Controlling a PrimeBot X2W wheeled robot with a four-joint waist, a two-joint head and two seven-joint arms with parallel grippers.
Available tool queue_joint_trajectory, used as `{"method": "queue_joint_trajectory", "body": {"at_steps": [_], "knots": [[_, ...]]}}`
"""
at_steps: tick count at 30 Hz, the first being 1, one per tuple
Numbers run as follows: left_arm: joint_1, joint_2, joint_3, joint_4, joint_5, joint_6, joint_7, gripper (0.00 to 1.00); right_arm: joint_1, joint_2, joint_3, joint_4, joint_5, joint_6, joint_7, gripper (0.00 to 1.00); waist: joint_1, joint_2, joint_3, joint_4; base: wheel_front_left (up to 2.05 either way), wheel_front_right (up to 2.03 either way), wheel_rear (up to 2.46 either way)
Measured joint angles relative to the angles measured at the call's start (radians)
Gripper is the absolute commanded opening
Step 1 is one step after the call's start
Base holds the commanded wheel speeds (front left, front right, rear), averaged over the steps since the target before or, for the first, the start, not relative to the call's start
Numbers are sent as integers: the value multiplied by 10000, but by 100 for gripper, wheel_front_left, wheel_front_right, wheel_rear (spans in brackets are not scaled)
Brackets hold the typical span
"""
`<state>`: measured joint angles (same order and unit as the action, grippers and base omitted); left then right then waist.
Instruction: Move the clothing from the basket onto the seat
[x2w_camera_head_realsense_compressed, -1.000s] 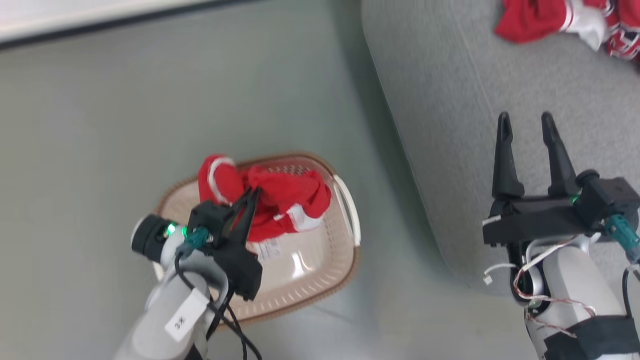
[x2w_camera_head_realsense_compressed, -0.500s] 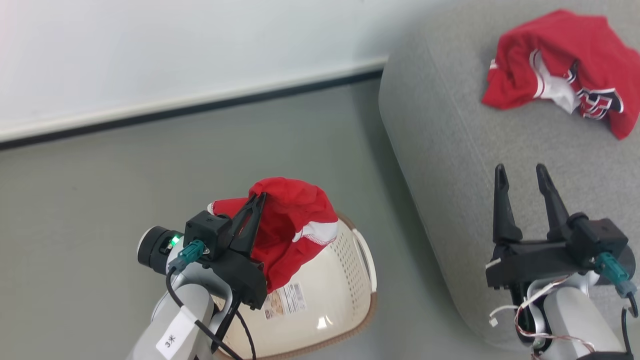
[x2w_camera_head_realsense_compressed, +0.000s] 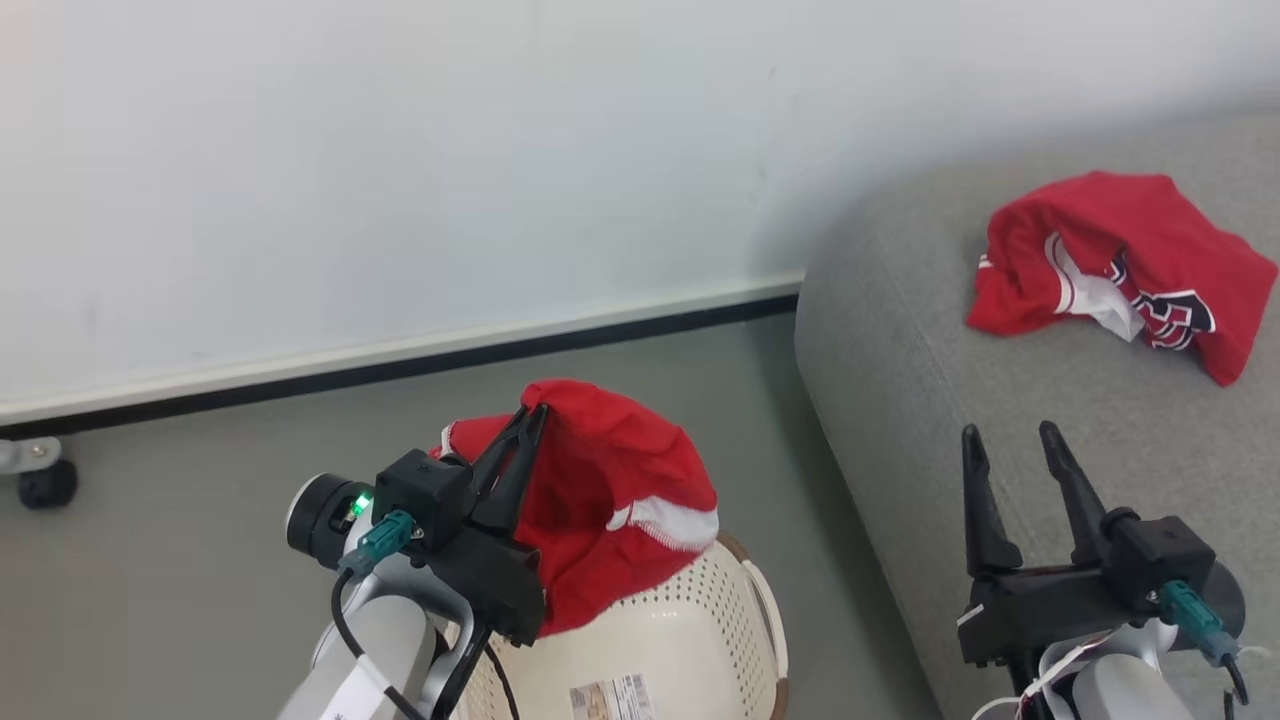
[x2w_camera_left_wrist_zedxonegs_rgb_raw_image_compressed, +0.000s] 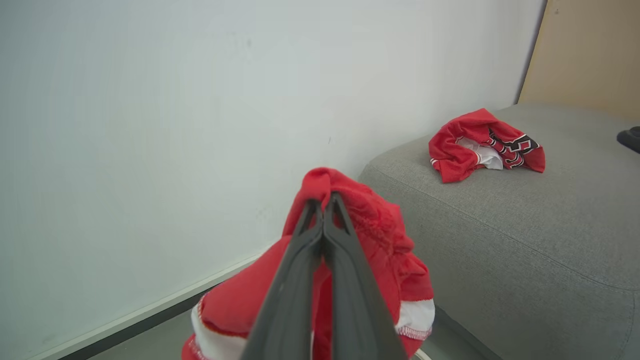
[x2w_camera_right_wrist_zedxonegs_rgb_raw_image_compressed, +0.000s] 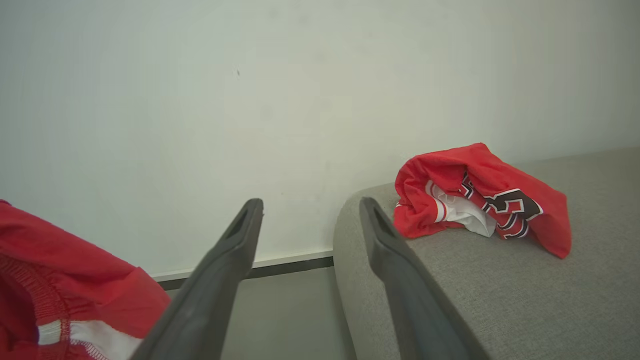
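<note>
While the left gripper (x2w_camera_head_realsense_compressed: 532, 418) clamps the red garment (x2w_camera_head_realsense_compressed: 620, 480) above the basket (x2w_camera_head_realsense_compressed: 690, 620), the seat (x2w_camera_head_realsense_compressed: 900, 400) lies rightward, nearer the right gripper (x2w_camera_head_realsense_compressed: 1008, 435), fingers spread.

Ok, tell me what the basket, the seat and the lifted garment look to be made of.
Basket: likely plastic, cream, slightly glossy, moulded with rows of small holes. Seat: grey woven upholstery, matte, fine flecked texture. Lifted garment: soft thin red fabric, matte, draping in folds, white band with stitched edge.
</note>
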<state>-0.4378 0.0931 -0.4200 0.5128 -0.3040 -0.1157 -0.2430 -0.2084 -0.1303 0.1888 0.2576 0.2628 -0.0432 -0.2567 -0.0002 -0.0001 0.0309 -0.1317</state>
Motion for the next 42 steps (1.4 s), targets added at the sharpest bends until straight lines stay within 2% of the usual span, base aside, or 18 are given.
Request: {"method": "queue_joint_trajectory", "body": {"at_steps": [6,12,16,23,42], "knots": [[151,33,-73,-449,-15,-2,226,0,1,56,493,58,-125,295,0,100,0,0,-533,287,0,0,0],[162,40,-150,-943,-23,-2,493,0,-96,222,1189,380,-222,731,54,100,1,0,-804,548,0,0,0],[161,27,-198,-1154,-36,-4,656,0,-388,328,1680,857,-270,1103,186,100,2,2,-904,661,0,0,0],[159,15,-326,-1632,-98,-75,974,0,-923,336,2594,1824,-606,1488,447,100,3,1,-992,823,0,0,0],[146,-50,-675,-2669,-109,-75,1638,0,-2198,370,4157,3827,-748,1668,531,100,3,2,-968,1141,0,0,0]]}}
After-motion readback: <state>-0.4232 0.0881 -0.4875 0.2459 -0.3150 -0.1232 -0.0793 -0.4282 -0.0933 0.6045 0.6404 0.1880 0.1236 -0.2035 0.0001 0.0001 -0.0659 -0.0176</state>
